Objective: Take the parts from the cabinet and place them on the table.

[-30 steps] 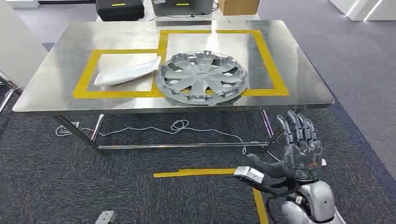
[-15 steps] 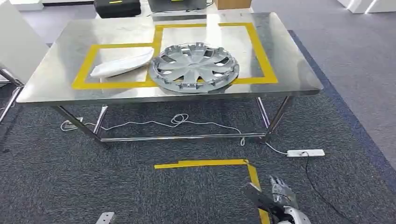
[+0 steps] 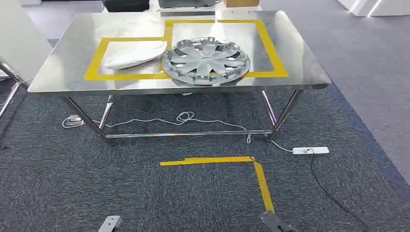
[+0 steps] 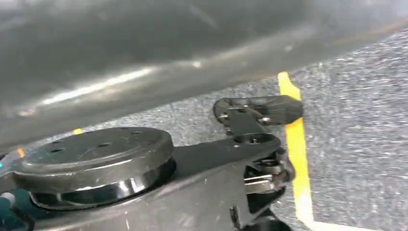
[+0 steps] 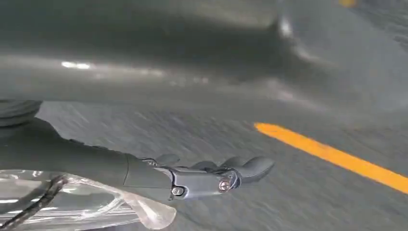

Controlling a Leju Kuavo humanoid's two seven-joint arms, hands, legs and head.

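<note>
Evidently late in the task: two parts lie on the steel worktop (image 3: 300,67), seen in the head view from a little way off across the carpet (image 3: 58,183).

(a) Placed parts. A silver hubcap (image 3: 207,60) lies flat, mostly inside the right-hand frame of yellow tape (image 3: 271,48), its near rim and left rim overlapping the tape lines. A white curved panel (image 3: 136,54) lies inside the left-hand frame, its pointed end just beside the hubcap; whether the two touch cannot be told.

(b) Hands. The right robot hand (image 5: 211,175) hangs low over the carpet with its fingers stretched out nearly straight and nothing between them. The left robot hand (image 4: 250,144) also hangs above the floor; its thumb (image 4: 262,108) stands clear and no part is seen in it, but most of its fingers are hidden, so how far it is spread cannot be told.

(c) Surroundings. A white cable (image 3: 183,117) and a power strip (image 3: 310,151) lie under and beside the worktop; an angle of yellow floor tape (image 3: 261,181) lies between robot and worktop.

(d) Judgement. Both placements look finished and stable. What remains depends on the cabinet: if more parts wait there, another fetch is due; otherwise the task appears complete.
</note>
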